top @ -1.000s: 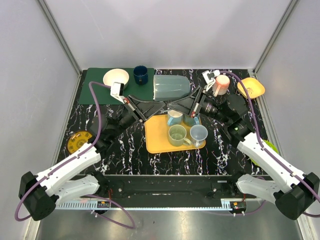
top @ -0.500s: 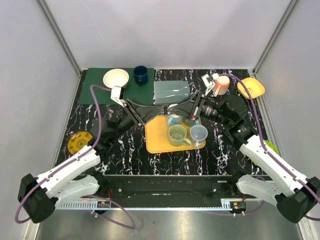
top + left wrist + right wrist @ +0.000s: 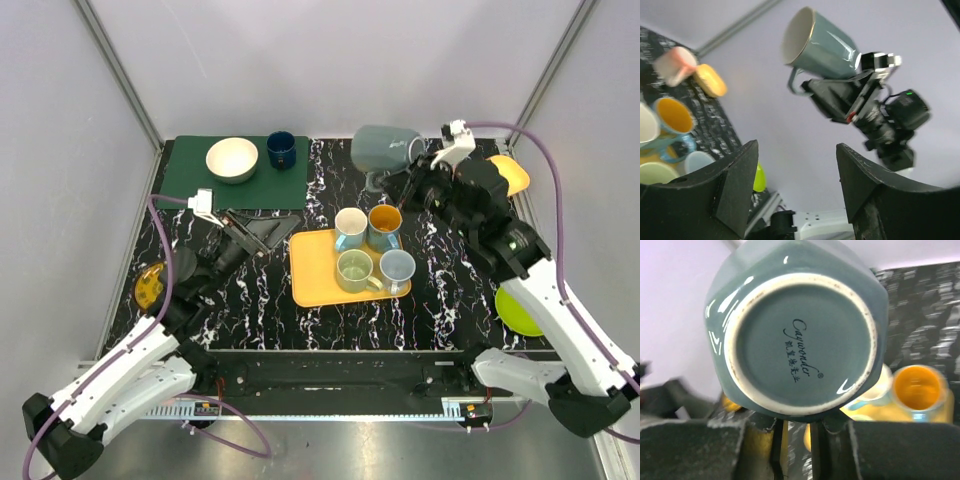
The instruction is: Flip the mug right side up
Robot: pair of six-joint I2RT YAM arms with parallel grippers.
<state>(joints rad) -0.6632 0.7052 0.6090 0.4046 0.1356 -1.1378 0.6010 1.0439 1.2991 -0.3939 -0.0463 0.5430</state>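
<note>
— Looking at the right end effector (image 3: 413, 178), what does it have?
— It is clenched on the grey-blue mug (image 3: 388, 150), gripping it on the side where the handle sits.
— Where is the mug?
— Up in the air, off the desk (image 3: 440, 300), over the far end beyond the orange tray (image 3: 312, 280). It is tipped on its side. The right wrist view looks straight at its base, and the left wrist view shows its open mouth turned sideways and slightly up.
— And the left end effector (image 3: 270, 232)?
— Released, its fingers spread wide with nothing between them. It sits over the desk just left of the tray, well apart from the mug.
— What else is on the desk?
— 4 cups stand upright on the tray. A green mat (image 3: 185, 185) at the far left carries a cream bowl (image 3: 232, 158) and a dark blue cup (image 3: 281, 150). A lime plate (image 3: 520, 312) lies near the right edge, partly hidden by the right arm.
</note>
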